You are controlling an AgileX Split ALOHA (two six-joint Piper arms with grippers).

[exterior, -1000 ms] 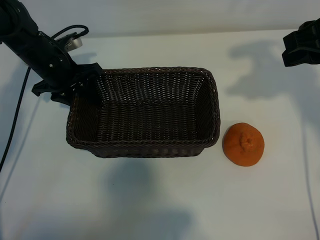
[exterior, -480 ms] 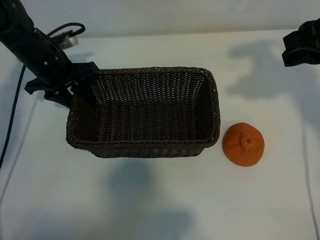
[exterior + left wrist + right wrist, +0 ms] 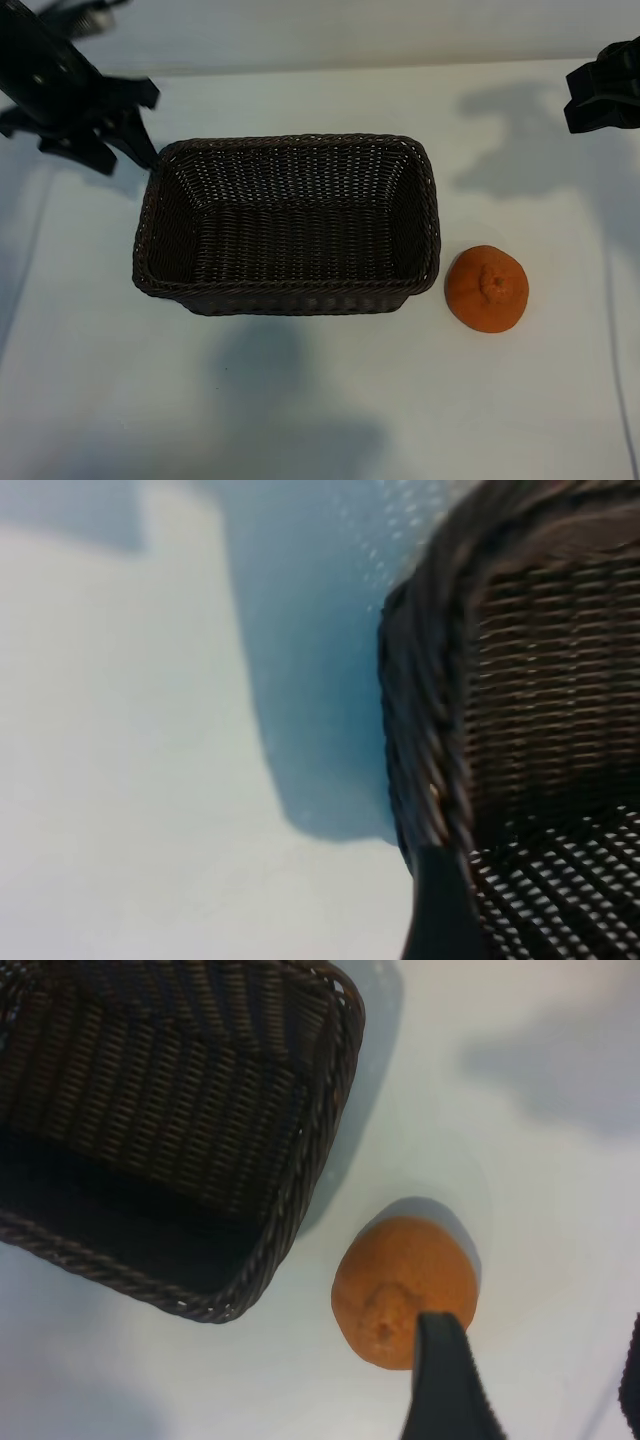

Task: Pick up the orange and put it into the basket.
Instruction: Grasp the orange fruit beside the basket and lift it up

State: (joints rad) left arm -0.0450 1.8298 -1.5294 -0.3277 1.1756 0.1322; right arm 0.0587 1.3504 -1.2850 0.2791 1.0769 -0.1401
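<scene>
The orange [image 3: 487, 288] lies on the white table just right of the basket's [image 3: 432, 215] front right corner, its stem dimple facing up. The dark brown wicker basket has nothing in it. My left gripper [image 3: 112, 150] hovers open beside the basket's back left corner, clear of the rim. In the left wrist view one dark finger [image 3: 440, 920] shows next to that braided corner [image 3: 425, 730]. My right gripper [image 3: 603, 98] hangs at the back right, well behind the orange. In the right wrist view its open fingers [image 3: 445, 1380] hold nothing, and the orange [image 3: 395, 1280] lies beyond them beside the basket [image 3: 305, 1195].
The white table [image 3: 300, 400] is bare in front of the basket and around the orange. Arm shadows fall on it at the back right and the front.
My left gripper has pulled back and to the left, off the basket's back left corner. Basket, orange and right arm have stayed put.
</scene>
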